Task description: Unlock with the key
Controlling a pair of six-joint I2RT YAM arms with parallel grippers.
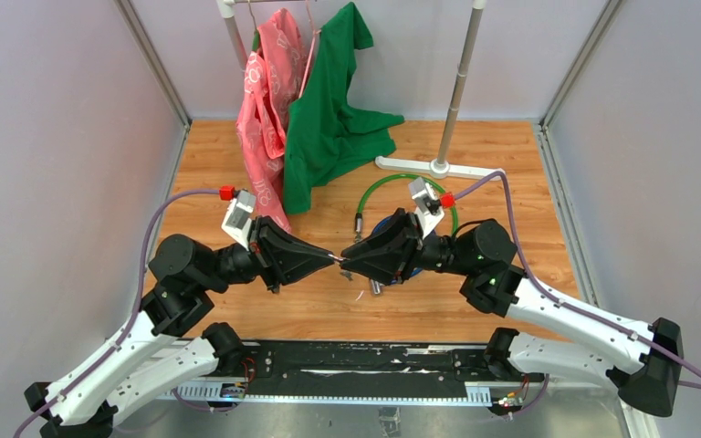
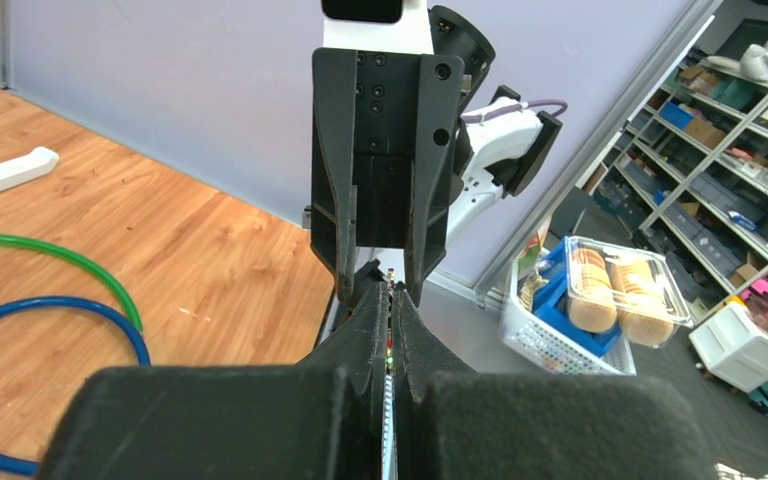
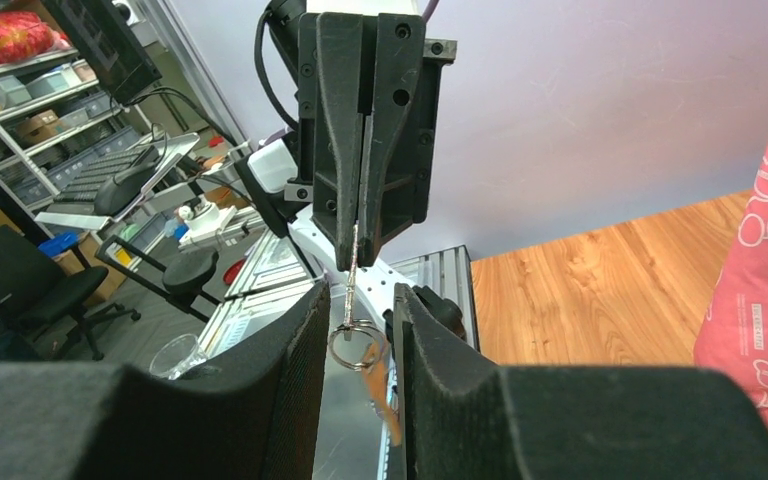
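- The two arms meet tip to tip over the middle of the wooden table [image 1: 237, 315], the left gripper [image 1: 332, 258] pointing right and the right gripper [image 1: 346, 256] pointing left.
- The left gripper is pinched tight on the key [image 3: 349, 300]. Its long axis runs along those fingers, straight toward the right gripper.
- The end that sticks out carries the key ring [image 3: 353, 345], with a second, coppery key [image 3: 386, 398] dangling from it. So I judge the blade end is buried in the left pinch, and the ring end is the one on offer.
- The right gripper stands narrowly parted, the ring hanging in the gap between its pads. I cannot see either pad touching it.
- The things to unlock look to be the cable loops on the table: a green cable [image 1: 392, 176] just beyond the right gripper, and a blue cable [image 2: 80, 305] largely hidden under it from above. Both lie on the right arm's side, so that arm is the nearer one.
- I cannot pick out a keyhole in any view.
- From above the key is a mere glint between the tips. The right wrist view alone shows the ring, the spare key and the gap around them.
- The left wrist view shows both loops lying flat to its left, apart from the grippers.
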